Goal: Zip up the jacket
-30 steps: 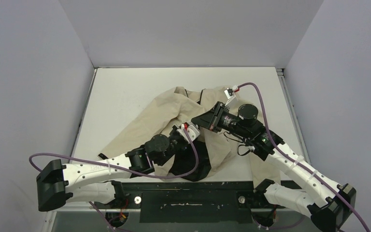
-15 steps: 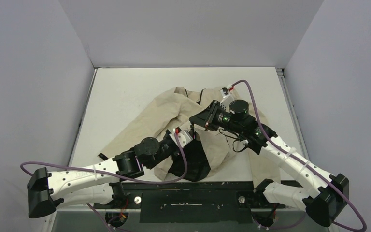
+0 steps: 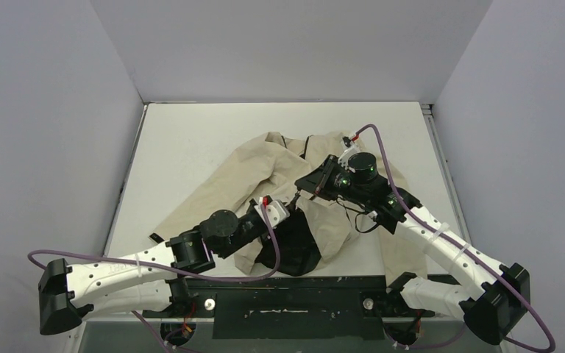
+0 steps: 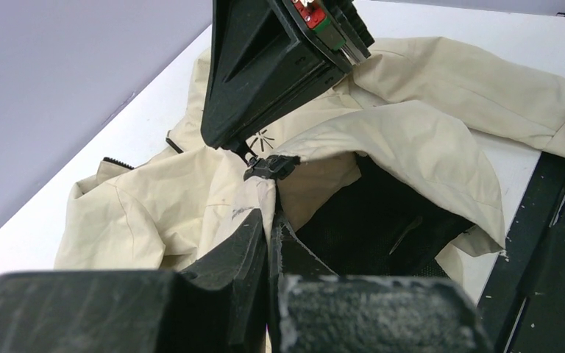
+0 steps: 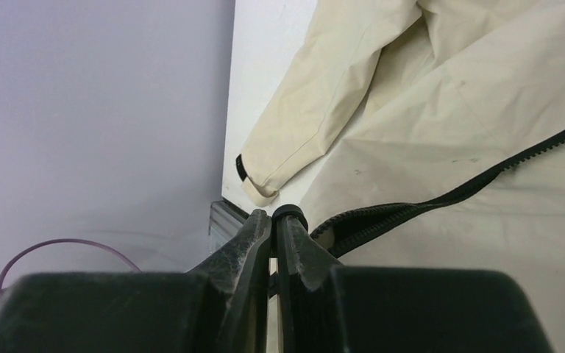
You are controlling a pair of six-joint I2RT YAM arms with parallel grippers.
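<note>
The beige jacket point(image 3: 265, 165) lies crumpled on the white table, its front open and the dark lining point(image 3: 294, 246) showing near the front edge. My left gripper point(image 3: 288, 208) is shut on the jacket's front edge just below the zipper slider point(image 4: 272, 166); in the left wrist view point(image 4: 271, 228) the fabric runs up from between the fingers. My right gripper point(image 3: 299, 193) is shut on the slider's pull tab point(image 5: 288, 213), right above the left one. The dark zipper tape point(image 5: 471, 187) trails off to the right. The starburst logo point(image 4: 261, 140) shows beside the slider.
A sleeve with a black cuff tab point(image 3: 156, 237) reaches toward the table's left edge. A black rail point(image 3: 301, 287) runs along the near edge. Purple cables point(image 3: 118, 259) loop off both arms. Grey walls close in on three sides.
My left arm has drawn back toward the near left, pulling the jacket edge with it. My right gripper has moved lower, staying on the pull tab. More dark lining shows.
</note>
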